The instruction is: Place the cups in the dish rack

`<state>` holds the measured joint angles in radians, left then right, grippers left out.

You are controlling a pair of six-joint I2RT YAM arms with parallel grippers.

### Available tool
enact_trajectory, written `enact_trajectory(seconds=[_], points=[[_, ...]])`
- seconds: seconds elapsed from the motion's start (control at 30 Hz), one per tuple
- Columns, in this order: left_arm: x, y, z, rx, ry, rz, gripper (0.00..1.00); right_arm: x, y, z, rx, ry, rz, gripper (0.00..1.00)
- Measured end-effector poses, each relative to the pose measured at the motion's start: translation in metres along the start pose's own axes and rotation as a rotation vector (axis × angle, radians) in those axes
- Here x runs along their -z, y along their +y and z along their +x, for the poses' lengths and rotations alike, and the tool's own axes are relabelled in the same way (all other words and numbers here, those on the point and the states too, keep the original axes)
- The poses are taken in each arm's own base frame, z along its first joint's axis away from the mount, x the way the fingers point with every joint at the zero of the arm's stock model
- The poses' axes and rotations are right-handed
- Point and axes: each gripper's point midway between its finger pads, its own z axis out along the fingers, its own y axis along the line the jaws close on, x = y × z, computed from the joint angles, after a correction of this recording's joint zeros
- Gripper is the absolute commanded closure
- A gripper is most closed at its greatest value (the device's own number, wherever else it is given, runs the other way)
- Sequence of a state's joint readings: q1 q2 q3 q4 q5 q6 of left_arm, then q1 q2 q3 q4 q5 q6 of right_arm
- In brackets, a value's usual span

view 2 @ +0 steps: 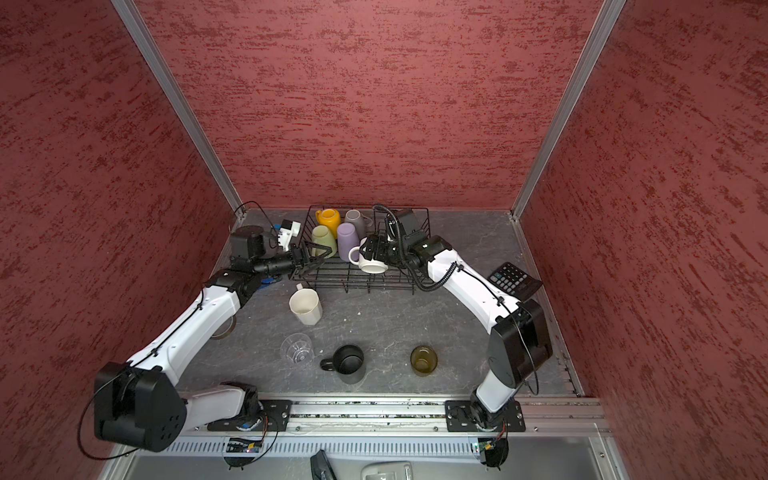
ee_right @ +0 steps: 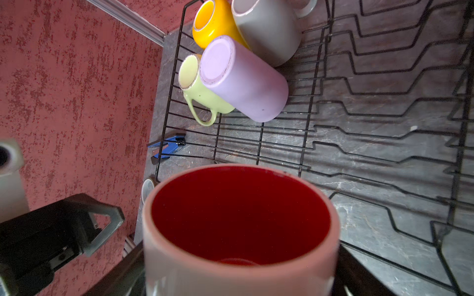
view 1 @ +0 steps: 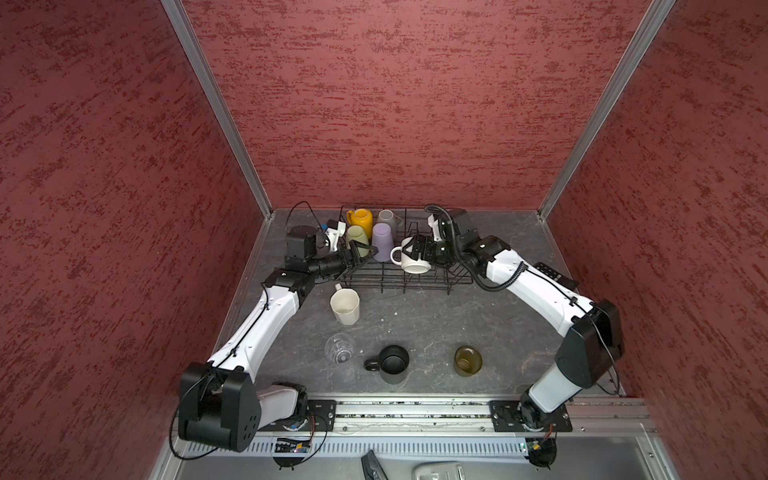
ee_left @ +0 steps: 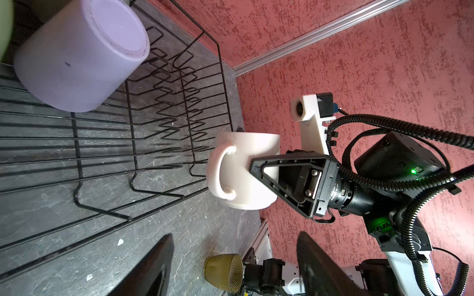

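Note:
The black wire dish rack stands at the back of the table. In its far left part lie a yellow mug, a grey mug, a pale green mug and a lilac tumbler. My right gripper is shut on the white red-inside mug and holds it just above the rack's middle, mouth toward the back. My left gripper is open and empty at the rack's left edge. A white faceted mug, a clear glass, a black mug and an olive-brown glass stand on the table in front.
A black calculator lies at the right edge behind my right arm. A small blue object sits on the table by the rack's left side. Red walls close in the back and both sides.

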<state>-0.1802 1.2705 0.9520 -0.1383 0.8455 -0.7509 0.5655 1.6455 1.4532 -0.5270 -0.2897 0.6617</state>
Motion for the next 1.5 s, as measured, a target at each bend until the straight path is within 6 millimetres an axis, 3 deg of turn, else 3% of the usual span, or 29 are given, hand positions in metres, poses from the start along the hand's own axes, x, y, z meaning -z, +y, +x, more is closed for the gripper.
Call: enact_trajectory(seconds=[0.2,0.37,0.9,1.13,1.5], points=[[-0.031,0.008,0.010,0.050,0.072,0.020,0.28,-0.002,0.006,0.007,0.010,0.031,-0.040,0.67],[-0.044,0.017,0.016,0.083,0.104,0.012,0.31,0.000,0.008,0.008,0.013,0.032,-0.061,0.67],[-0.063,0.006,0.020,0.083,0.128,0.075,0.48,-0.002,0.012,0.015,-0.010,0.055,-0.109,0.69],[-0.064,0.004,0.017,0.087,0.108,0.078,0.67,-0.001,0.012,0.014,-0.047,0.061,-0.126,0.70],[-0.066,0.011,0.021,0.113,0.108,0.061,0.79,-0.001,0.013,0.013,-0.057,0.055,-0.133,0.71]])
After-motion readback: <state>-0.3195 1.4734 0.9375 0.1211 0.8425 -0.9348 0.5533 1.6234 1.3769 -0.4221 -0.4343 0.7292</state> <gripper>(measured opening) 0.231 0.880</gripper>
